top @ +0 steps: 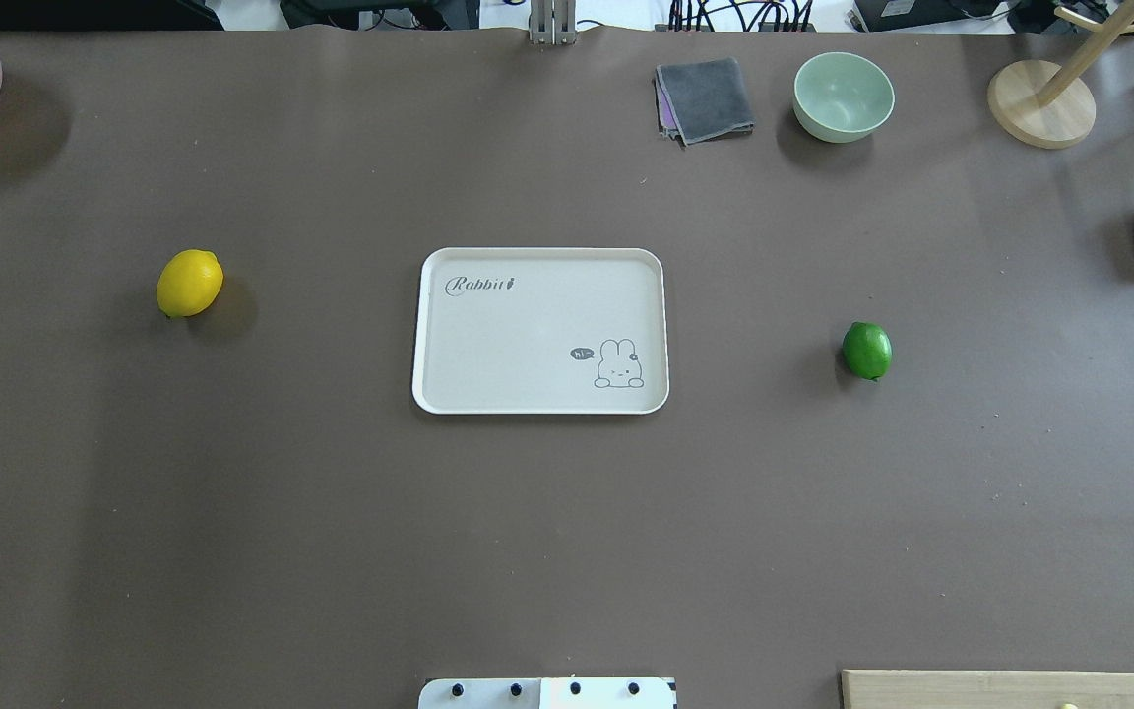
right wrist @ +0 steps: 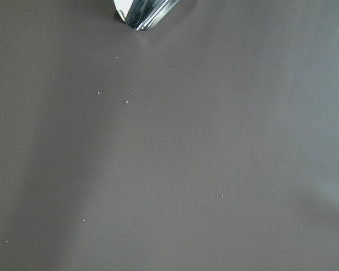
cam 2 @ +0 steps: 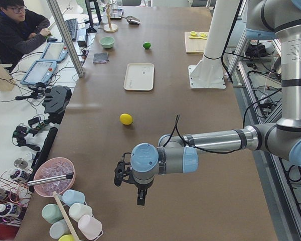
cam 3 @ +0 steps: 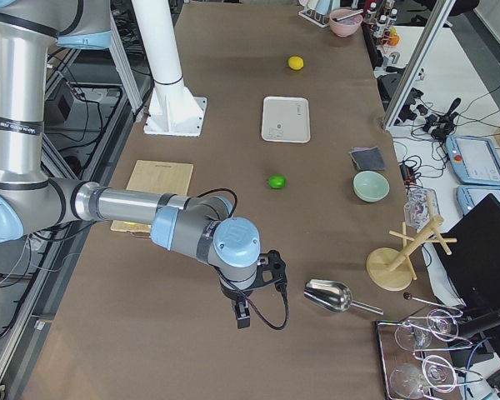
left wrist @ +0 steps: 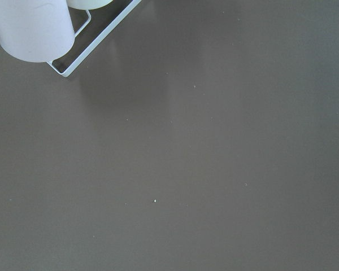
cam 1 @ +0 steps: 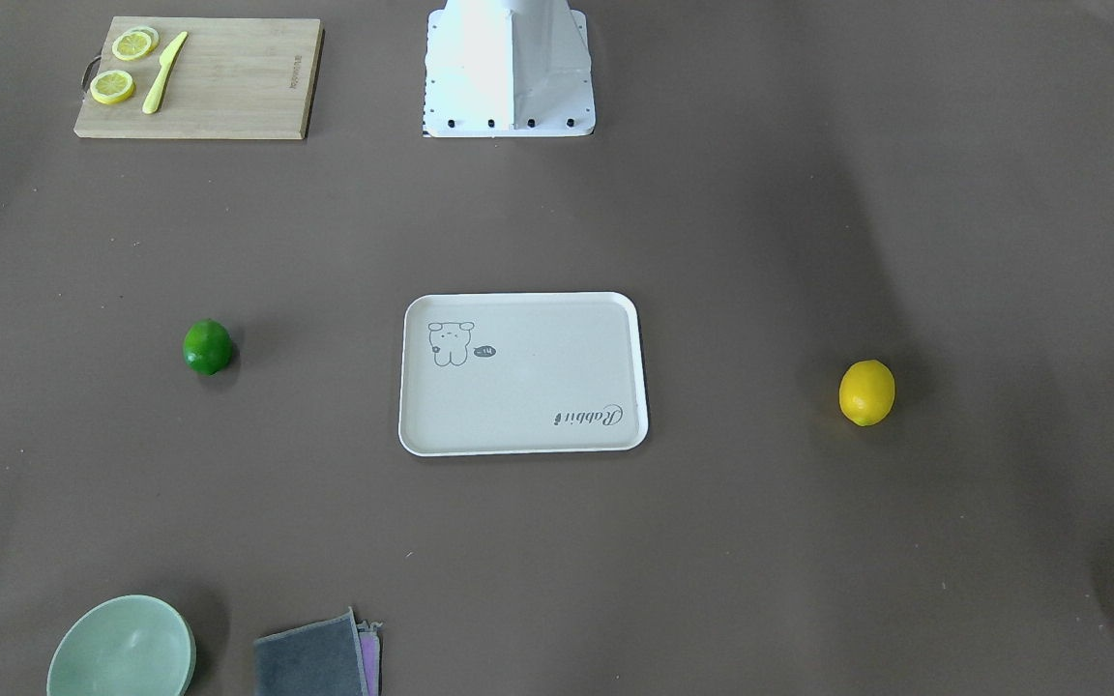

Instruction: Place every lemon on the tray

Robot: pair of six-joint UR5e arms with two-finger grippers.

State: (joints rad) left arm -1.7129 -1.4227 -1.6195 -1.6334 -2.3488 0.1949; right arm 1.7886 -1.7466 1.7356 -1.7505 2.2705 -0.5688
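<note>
Both lemons lie on the desk off the tray [top: 528, 335], which sits mid-desk with nothing on it. The yellow lemon [top: 190, 283] lies well apart from the tray on the robot's left half, the green lemon [top: 867, 350] well apart on the right half. Each fruit therefore has its own nearer arm. The left gripper [cam 2: 121, 173] hangs over the desk's left end, so the yellow lemon lies between it and the tray, along the desk's length. The right gripper [cam 3: 239, 298] hangs near the right end beside a metal scoop [cam 3: 329, 295], with the green lemon likewise between it and the tray. Only the side views show the grippers, so I cannot tell whether either is released or clenched. Neither wrist view shows a lemon. The yellow lemon's long axis runs diagonally in the overhead view, and the green one's points roughly toward and away from the robot. A reach inward along the desk should likely meet each fruit before the tray.
</note>
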